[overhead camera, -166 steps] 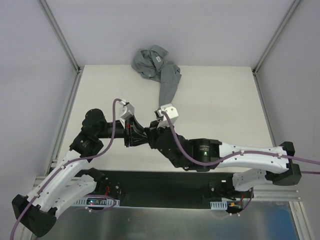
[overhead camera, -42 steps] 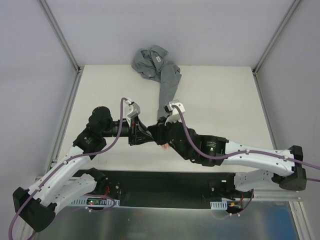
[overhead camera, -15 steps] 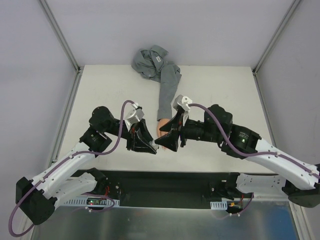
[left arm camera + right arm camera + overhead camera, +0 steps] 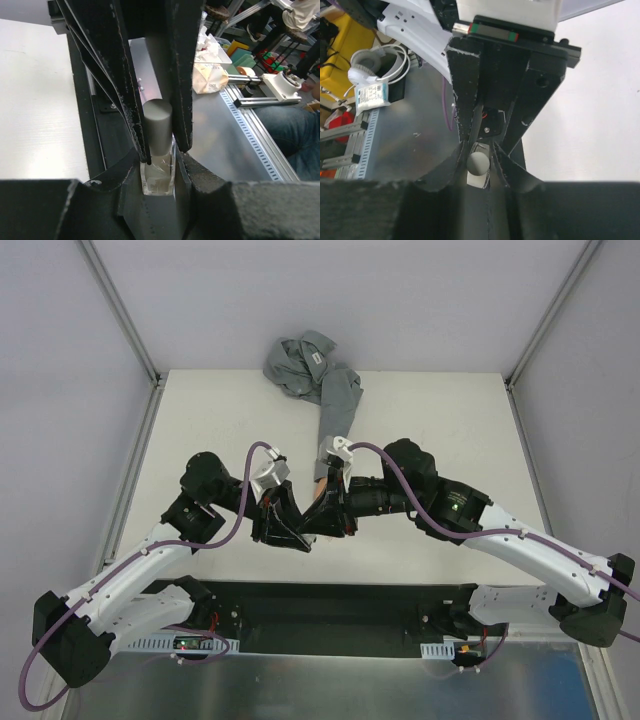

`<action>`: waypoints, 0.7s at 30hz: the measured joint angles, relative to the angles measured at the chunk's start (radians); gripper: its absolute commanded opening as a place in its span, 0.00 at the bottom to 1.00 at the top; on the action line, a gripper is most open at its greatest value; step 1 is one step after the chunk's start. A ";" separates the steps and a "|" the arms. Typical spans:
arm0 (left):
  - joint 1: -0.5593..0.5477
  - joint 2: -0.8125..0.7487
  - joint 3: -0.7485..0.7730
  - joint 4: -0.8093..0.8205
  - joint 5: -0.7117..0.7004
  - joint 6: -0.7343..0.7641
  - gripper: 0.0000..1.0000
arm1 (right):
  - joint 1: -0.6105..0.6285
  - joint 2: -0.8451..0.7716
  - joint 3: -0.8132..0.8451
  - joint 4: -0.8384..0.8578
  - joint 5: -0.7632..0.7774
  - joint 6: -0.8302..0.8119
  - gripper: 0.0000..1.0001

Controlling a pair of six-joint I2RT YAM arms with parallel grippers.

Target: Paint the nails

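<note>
Two grippers meet nose to nose over the near part of the table [image 4: 450,420], a little left of its middle. My left gripper [image 4: 158,169] is clamped tight on the glass body of a small clear bottle [image 4: 156,182], one finger on each side. The bottle lies along the fingers with its grey cap [image 4: 157,125] pointing out past their tips. The cap sits on the bottle. My right gripper [image 4: 478,151] faces it from the opposite side, with the cap between its two fingers [image 4: 182,75]. Its jaws stand narrowed to about the cap's width. In both wrist views the pads look to lie against the cap on either side, but I cannot tell whether they truly pinch it or only sit beside it. The grey sleeve [image 4: 337,405] lies flat on the table, running from a crumpled shirt [image 4: 298,358] at the far edge towards me. Its near end is just beyond my right wrist. The hand at that end is mostly covered by my right arm in the top view and falls outside both wrist views, so the nails cannot be made out. They lie under that arm, close behind the spot where the two grippers meet; how near the bottle I cannot say.
</note>
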 measured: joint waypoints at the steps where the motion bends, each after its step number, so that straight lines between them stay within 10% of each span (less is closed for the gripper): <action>1: 0.000 0.000 -0.002 -0.002 0.001 -0.001 0.00 | -0.004 0.005 0.000 0.002 -0.011 0.002 0.04; 10: 0.057 -0.049 0.001 -0.164 -0.168 0.089 0.00 | -0.003 -0.008 -0.044 0.058 0.139 0.011 0.00; 19: 0.124 -0.119 0.011 -0.312 -0.441 0.185 0.00 | 0.324 0.140 0.135 -0.082 1.190 0.299 0.02; 21: 0.127 -0.111 0.012 -0.313 -0.443 0.185 0.00 | 0.329 0.149 0.135 -0.083 1.226 0.315 0.23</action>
